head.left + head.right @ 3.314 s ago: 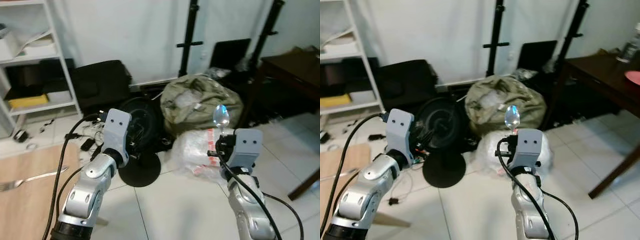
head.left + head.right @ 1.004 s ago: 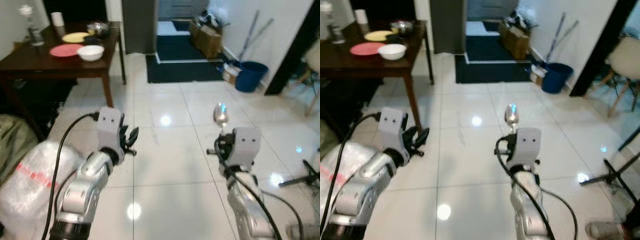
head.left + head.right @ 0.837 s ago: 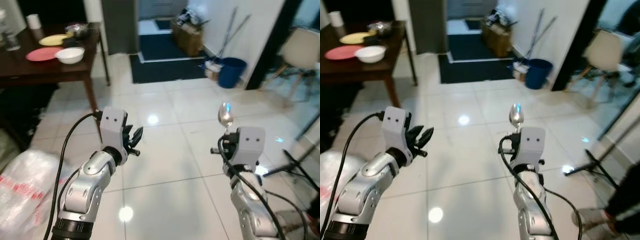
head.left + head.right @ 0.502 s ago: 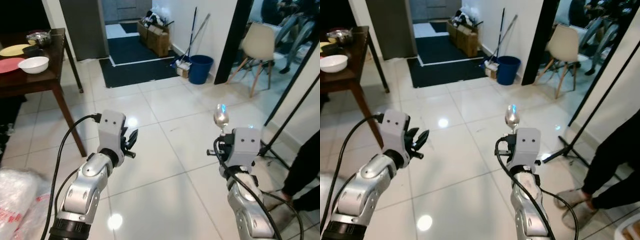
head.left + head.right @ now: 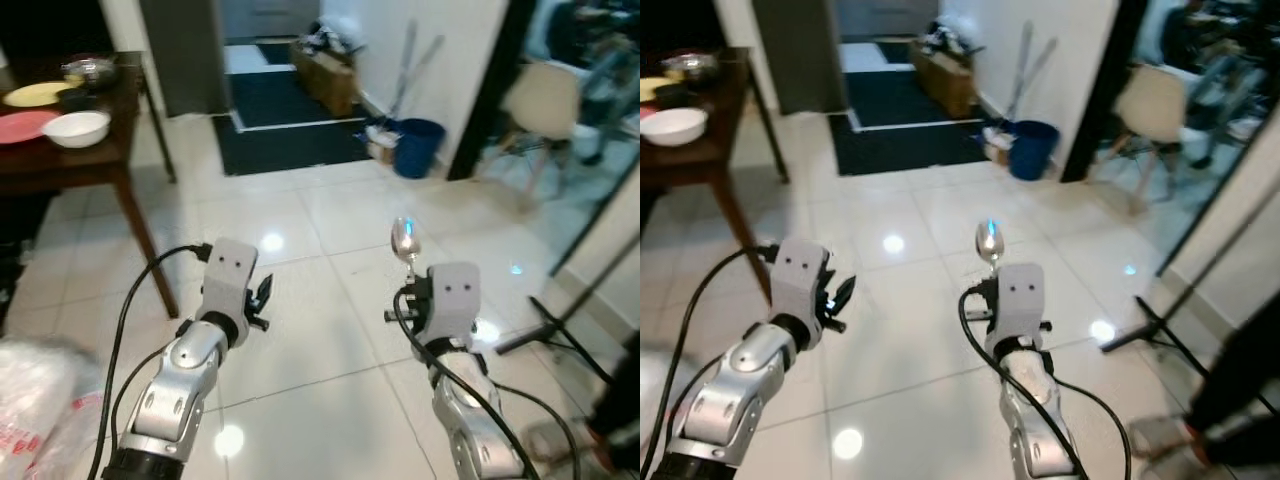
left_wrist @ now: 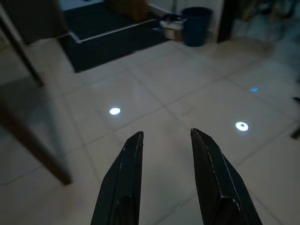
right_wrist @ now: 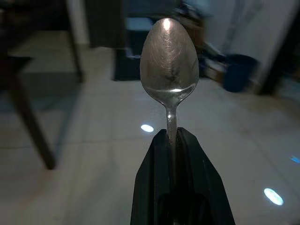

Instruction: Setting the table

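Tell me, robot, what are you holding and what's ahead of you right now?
Right claw shut on spoon, bowl up. Left claw open, empty. Dark table off to left; tiled floor ahead.

Shiny metal spoon; glossy tile floor; dark wood table.

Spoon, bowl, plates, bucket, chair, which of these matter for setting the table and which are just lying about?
For the job:
spoon, clamped upright in the right gripper
table
white bowl
pink plate
yellow plate

Just lying about:
blue bucket
chair
mat
boxes
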Motion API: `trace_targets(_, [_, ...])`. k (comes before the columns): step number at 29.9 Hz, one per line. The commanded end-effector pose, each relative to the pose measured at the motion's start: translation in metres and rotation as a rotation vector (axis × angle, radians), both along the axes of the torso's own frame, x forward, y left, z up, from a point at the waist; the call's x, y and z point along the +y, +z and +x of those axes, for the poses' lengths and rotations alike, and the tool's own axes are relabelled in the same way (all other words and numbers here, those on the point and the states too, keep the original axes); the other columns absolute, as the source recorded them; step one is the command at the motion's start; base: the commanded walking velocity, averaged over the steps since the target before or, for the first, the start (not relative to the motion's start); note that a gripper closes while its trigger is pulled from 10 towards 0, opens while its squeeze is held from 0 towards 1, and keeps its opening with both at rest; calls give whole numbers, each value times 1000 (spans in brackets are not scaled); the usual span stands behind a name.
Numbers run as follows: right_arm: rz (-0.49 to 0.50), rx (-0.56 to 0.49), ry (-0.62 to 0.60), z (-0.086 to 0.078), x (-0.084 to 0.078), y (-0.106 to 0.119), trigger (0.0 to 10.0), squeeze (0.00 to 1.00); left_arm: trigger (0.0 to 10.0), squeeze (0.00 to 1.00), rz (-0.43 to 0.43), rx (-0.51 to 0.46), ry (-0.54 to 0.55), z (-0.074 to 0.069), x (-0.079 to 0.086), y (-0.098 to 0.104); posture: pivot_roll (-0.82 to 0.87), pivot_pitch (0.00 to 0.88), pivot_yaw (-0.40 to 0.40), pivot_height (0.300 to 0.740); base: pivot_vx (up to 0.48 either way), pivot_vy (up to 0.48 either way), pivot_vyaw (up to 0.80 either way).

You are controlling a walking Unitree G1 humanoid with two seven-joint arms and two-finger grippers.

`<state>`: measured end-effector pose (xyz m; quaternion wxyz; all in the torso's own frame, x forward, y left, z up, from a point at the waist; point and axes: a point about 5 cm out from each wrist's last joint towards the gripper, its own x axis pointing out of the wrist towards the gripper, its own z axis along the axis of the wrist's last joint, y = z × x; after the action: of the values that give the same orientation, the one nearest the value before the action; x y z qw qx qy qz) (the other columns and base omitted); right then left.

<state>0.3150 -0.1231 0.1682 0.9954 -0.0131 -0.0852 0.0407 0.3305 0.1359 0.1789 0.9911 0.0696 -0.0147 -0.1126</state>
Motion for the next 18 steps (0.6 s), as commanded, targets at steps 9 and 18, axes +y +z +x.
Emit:
trace_targets(9, [-10,12,0,0,-2,-5,10000,0,10000,0,-12,16,-38,-6,-11,-8,54,95,52,740,480,0,0])
trace_targets(18, [-50,35,-12,0,-13,-8,10000,0,10000,0,-126,74,6,-11,-5,-24,30,128,-13,740,480,0,0])
